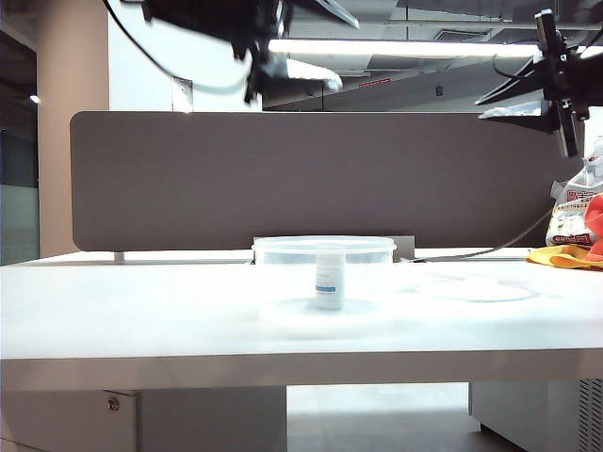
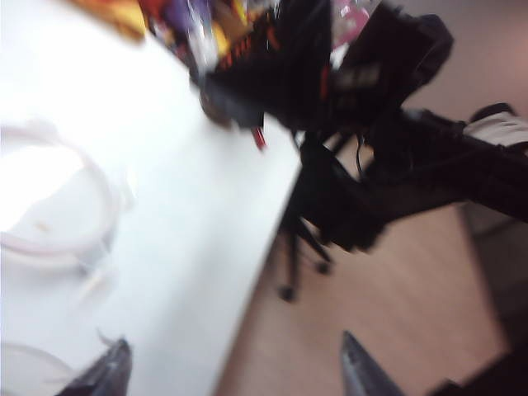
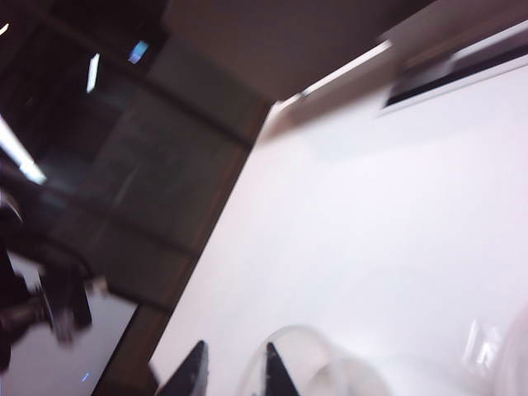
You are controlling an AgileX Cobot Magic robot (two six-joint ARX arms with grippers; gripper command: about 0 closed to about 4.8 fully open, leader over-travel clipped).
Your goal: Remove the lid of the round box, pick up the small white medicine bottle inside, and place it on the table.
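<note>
Black left claw [image 2: 235,371] with pointed dark fingertips, black right claw [image 3: 231,371], black cables

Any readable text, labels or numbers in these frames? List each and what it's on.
None can be read.
Small white medicine bottle on the table, inside the round box: label with a blue band, print too small.
White packet at the table's far right end: red markings, blurred.
Colourful packets in the left wrist view: motion-blurred.
Left pincer and right pincer: no markings visible.
</note>
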